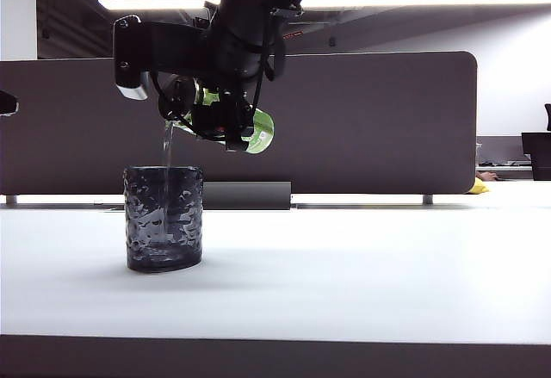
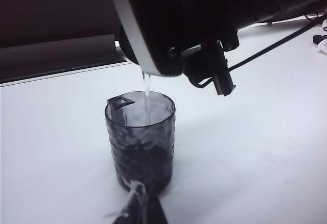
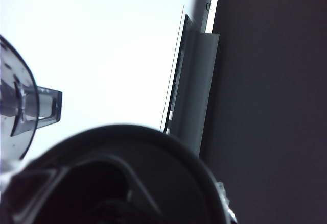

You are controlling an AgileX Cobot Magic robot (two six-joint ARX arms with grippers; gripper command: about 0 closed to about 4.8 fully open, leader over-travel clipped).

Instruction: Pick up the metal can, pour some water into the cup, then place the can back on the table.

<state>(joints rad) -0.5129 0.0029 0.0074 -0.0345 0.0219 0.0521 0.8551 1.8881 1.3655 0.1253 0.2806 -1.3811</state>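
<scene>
Right gripper (image 1: 225, 120) clamped on can (image 1: 256, 130), tipped above cup (image 1: 164, 218). Water (image 1: 167, 150) streams from can's rim, below fingers, into cup on table (image 1: 344, 266). Left gripper (image 2: 137, 209): fingers shut, just beside cup base.

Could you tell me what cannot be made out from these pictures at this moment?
- Metal can: in the exterior view mostly hidden by the right gripper; logo unreadable.
- Right jaws: a dark blurred bulk fills the lower part of the right wrist view.
- Water level: hidden by the cup's dark dimpled walls.
- Left gripper: cut off at the left wrist view's edge.
</scene>
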